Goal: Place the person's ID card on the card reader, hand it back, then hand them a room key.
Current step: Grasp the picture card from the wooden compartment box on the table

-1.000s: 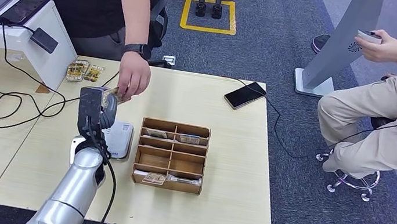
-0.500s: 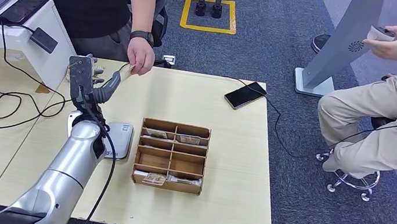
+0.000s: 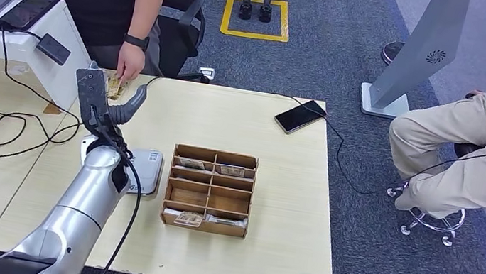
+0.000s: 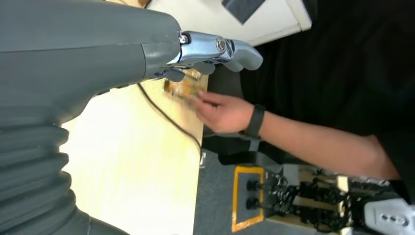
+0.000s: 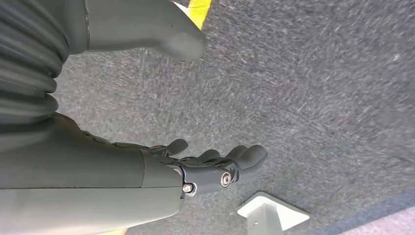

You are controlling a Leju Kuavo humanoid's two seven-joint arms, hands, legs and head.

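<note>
— Looking at the head view first: where is my left hand (image 3: 109,107)?

— I have it raised over the far left part of the table (image 3: 276,185), fingers apart and gripping nothing. It hovers near the person's hand (image 3: 128,67), not touching it.

— And the ID card?

— The person's hand rests at the table's far edge on a small spread of cards (image 3: 114,86) (gold-brown, printed faces too small for me to read). In the left wrist view the person's fingers (image 4: 205,98) press on those cards (image 4: 182,87), just past my own fingertips. Which of them is the ID card I cannot tell.

— The card reader?

— White card reader (image 3: 147,170) lies flat on the table, partly hidden behind my left forearm, just beside the wooden box (image 3: 210,190). I see no card on the visible part of it.

— Room keys?

— Several cards sit in the box's compartments, and one lies at its near left corner (image 3: 188,218).

— Right hand?

— My right hand (image 5: 215,169) hangs over grey carpet (image 5: 318,88), fingers loosely extended and holding nothing.

— Anything else?

— A black phone (image 3: 299,116) lies on a cable at the table's far right, and a seated person (image 3: 482,149) is off to the right.
</note>
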